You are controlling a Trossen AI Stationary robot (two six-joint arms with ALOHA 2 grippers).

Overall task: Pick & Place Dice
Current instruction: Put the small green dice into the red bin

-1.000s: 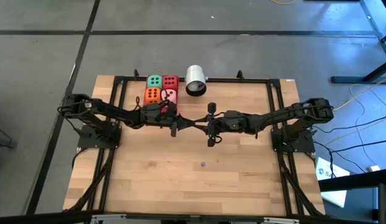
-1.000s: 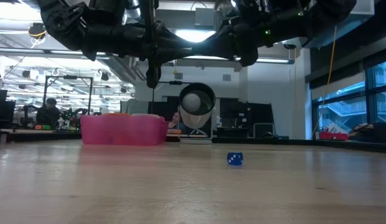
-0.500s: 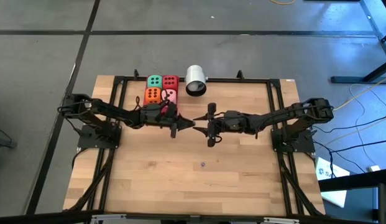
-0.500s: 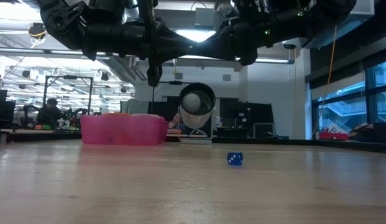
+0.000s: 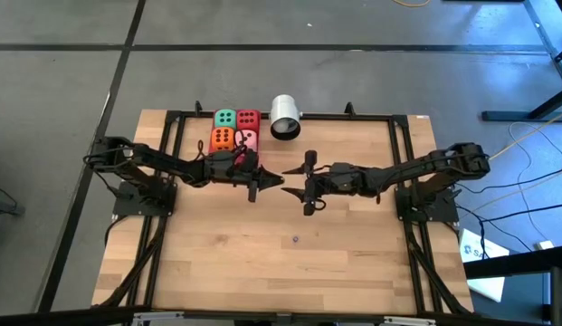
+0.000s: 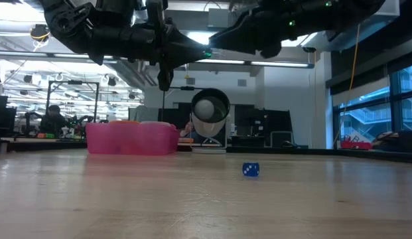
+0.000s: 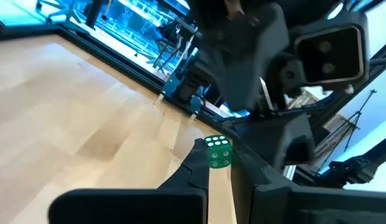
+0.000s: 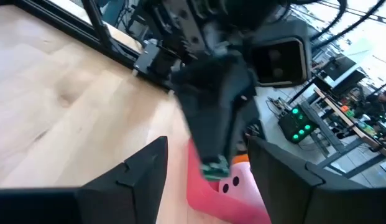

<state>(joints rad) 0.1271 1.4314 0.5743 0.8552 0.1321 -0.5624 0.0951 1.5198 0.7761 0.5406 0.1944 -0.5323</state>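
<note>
Small green die (image 7: pixel 218 151) pinched in left gripper (image 5: pixel 267 178) mid-table; right gripper (image 5: pixel 302 186) just beside it, part open; big dice (image 5: pixel 235 129) at 11 o'clock, tiny blue die (image 6: pixel 251 170) on wood

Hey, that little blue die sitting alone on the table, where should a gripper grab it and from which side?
Come straight down and pinch two opposite side faces of the blue die. It sits flat on bare table, nothing beside it. The left gripper holds a small green die; the open right gripper is likely freer.
</note>
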